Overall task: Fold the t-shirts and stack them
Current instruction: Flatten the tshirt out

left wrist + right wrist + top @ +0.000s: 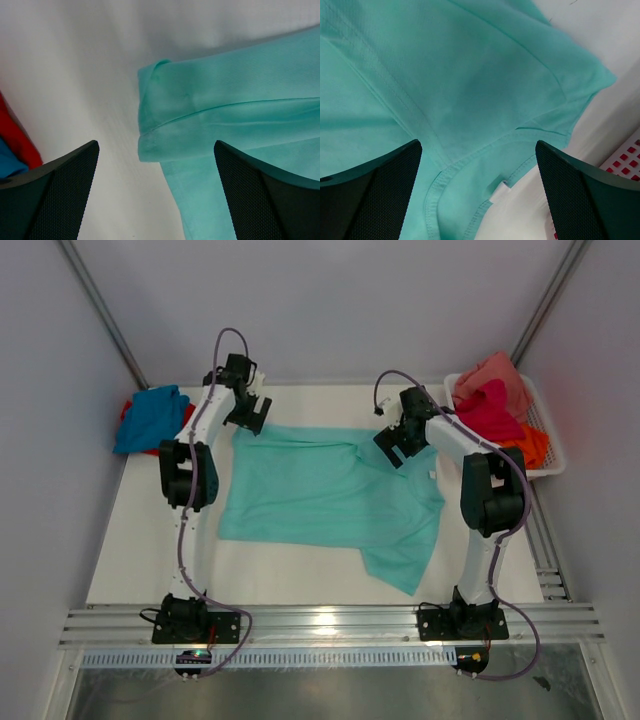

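Nearest the arm bases is the white desk [280, 575], then the mint-teal tee [320, 490], spread mostly flat across the middle with one sleeve [400, 565] splayed toward the near right. Step in hand, as I read it: start of the first fold, nothing gripped yet. Both arms reach over the tee to its far edge. Left gripper [252, 418] hangs above the far-left corner, jaws fully apart and empty. Its wrist view shows the cloth there turned back on itself into a soft rolled cuff [160, 120], with desk surface just beside it. Right gripper [395, 448] sits over the neck end, jaws equally wide, holding nothing. Its wrist view shows the stitched collar band [465, 175] and a small white label [499, 191]. Next move likely calls for both to drop, pinch the far edge at matched points, lift together and carry it nearward. An uneven pinch would skew the fold. Fabric looks like a thin matte knit: limp, creases easily, probably drags on the desk. Further back, a blue tee [150, 418] is bunched on a red tee [127, 412] at the far-left corner. At far right a white mesh basket [548, 455] holds a salmon pink tee [490, 370], magenta tee [492, 410] and orange tee [535, 447], all crumpled and unfolded.
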